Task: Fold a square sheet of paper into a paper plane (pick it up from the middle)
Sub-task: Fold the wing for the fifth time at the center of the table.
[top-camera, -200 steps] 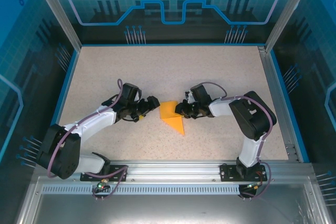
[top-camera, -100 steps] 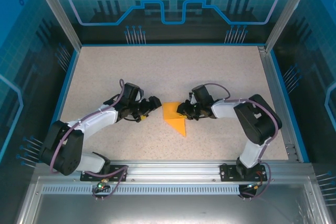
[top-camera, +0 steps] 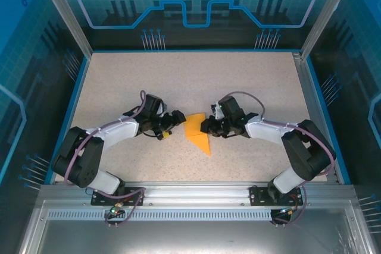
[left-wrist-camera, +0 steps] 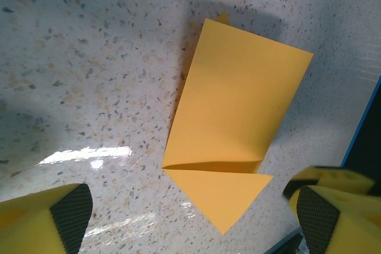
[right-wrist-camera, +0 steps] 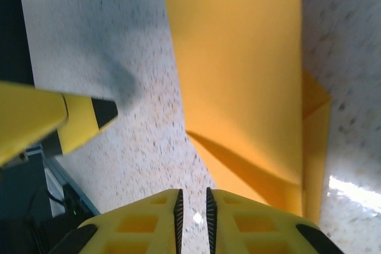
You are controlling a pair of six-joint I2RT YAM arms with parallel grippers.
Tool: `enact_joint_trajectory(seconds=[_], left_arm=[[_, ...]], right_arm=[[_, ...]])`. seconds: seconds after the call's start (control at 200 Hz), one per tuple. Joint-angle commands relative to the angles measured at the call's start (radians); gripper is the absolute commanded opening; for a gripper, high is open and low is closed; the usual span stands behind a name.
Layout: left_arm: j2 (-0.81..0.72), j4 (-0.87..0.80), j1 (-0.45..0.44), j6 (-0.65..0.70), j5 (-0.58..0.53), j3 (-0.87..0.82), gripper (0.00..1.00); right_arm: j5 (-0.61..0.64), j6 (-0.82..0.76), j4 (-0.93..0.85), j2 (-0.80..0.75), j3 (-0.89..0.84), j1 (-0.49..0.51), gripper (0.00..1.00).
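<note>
Left tool (top-camera: 174,119) open, right tool (top-camera: 205,126) closed at the paper (top-camera: 196,130) edge. Dragging sideways could skew the crease

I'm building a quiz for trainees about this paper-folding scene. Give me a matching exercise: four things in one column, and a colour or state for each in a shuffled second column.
1. left gripper
2. right gripper
3. paper
4. table

A. speckled grey
B. fingers nearly together
C. orange-yellow, partly folded, lying flat
D. fingers wide apart

Pairs: 1-D, 2-B, 3-C, 4-A
</note>
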Motion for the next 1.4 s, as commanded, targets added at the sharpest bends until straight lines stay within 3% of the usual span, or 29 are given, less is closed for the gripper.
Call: enact_joint_trajectory(seconds=[0.0, 0.36, 0.645, 1.12, 1.3, 1.395], left_arm=[[0.033, 0.013, -0.021, -0.021, 0.033, 0.037, 0.93], [0.106, -0.004, -0.066, -0.018, 0.029, 0.102, 0.93], [0.154, -0.041, -0.089, -0.022, 0.021, 0.162, 0.93], [0.191, -0.107, -0.121, -0.113, -0.033, 0.179, 0.91], [0.200, -0.012, -0.129, -0.148, 0.009, 0.139, 0.77], [0.208, -0.009, -0.130, -0.145, 0.010, 0.142, 0.76]], right_arm=[[-0.023, -0.021, 0.002, 0.039, -0.008, 0.005, 0.19], [-0.064, -0.009, 0.110, 0.141, -0.082, -0.079, 0.18], [-0.191, 0.113, 0.400, 0.254, -0.199, -0.150, 0.19], [-0.161, 0.087, 0.320, 0.255, -0.187, -0.151, 0.19], [-0.161, 0.089, 0.322, 0.266, -0.185, -0.151, 0.19], [-0.158, 0.088, 0.319, 0.273, -0.185, -0.151, 0.19]])
